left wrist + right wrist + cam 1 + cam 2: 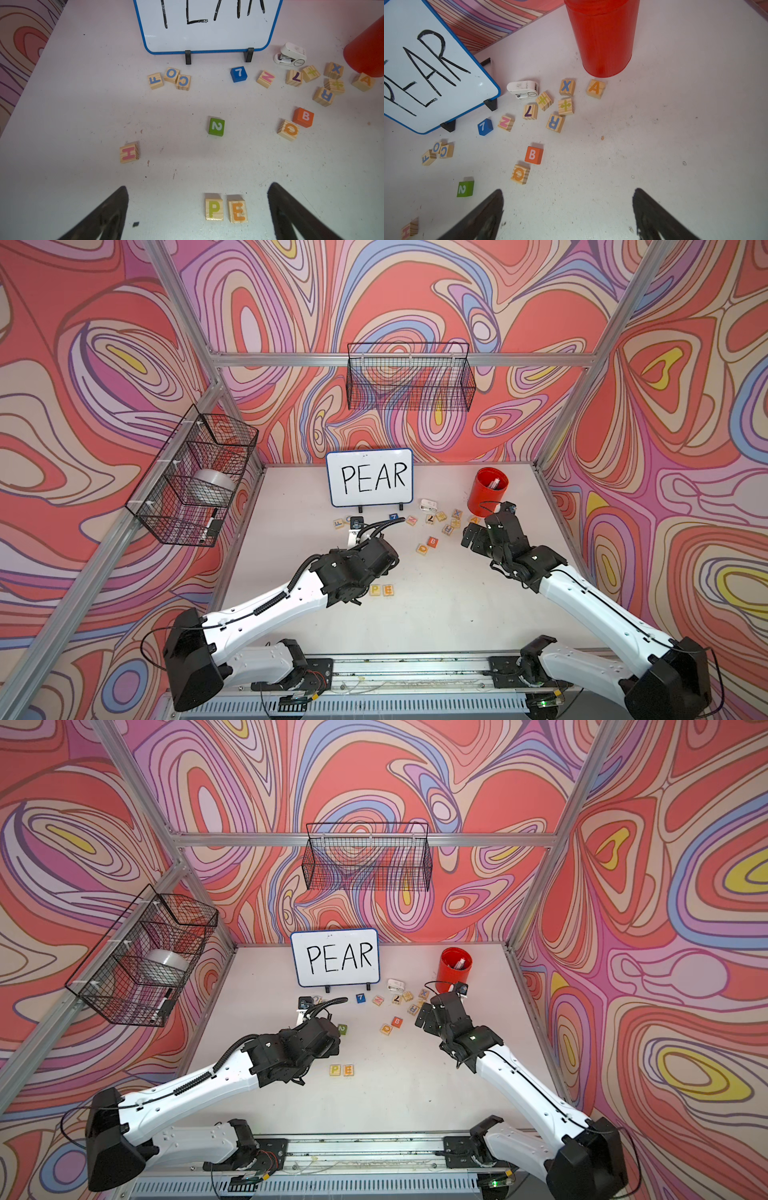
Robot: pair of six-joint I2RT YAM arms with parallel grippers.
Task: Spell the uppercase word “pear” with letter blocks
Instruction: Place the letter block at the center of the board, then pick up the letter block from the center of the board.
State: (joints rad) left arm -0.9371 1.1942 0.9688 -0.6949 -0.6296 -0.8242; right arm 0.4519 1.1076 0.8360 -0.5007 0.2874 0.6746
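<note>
Cropped by the left wrist view's edges: whiteboard (207, 39), showing only the lower strokes of its word, and red cup (365, 54), showing only part of its wall. In a top view, half covered by the left arm (291, 597): O block; partly covered by the right arm (511, 539): A block (474, 519). Too small to make out there: white contents (495, 483) of the cup.

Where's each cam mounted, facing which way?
Top views: high behind left arm and right arm, looking down at the table and whiteboard; both arms show.
Left wrist: over the P block and E block, facing the whiteboard; open left claw shows.
Right wrist: facing the red cup, A block, R block; open right claw shows.
Shared: both wrist views see the green block.
</note>
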